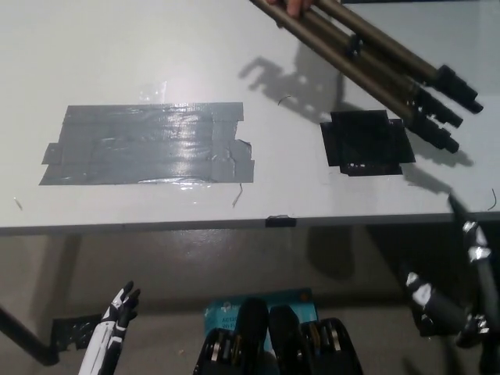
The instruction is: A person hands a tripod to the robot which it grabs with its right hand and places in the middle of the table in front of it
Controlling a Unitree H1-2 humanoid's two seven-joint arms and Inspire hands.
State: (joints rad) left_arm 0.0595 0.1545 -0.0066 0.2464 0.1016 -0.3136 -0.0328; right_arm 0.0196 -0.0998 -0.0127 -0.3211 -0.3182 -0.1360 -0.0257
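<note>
Tripod (pixel 375 51) folded, slanting upper-left to lower-right, feet lower-right, above table (pixel 117 62); right robot hand (pixel 457 301) released, grasping nothing.

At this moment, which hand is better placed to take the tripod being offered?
Right. The tripod reaches in over the table's right side, above the raised black right hand. The white left hand hangs low at far left, away from it.

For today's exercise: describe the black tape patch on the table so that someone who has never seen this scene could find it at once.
Start with the white table. Near its front edge lie two tape patches: a wide, shiny grey one on the left and a smaller one on the right. The black tape patch is that right one, roughly square and matt dark, lying just left of the tripod legs' feet.
</note>
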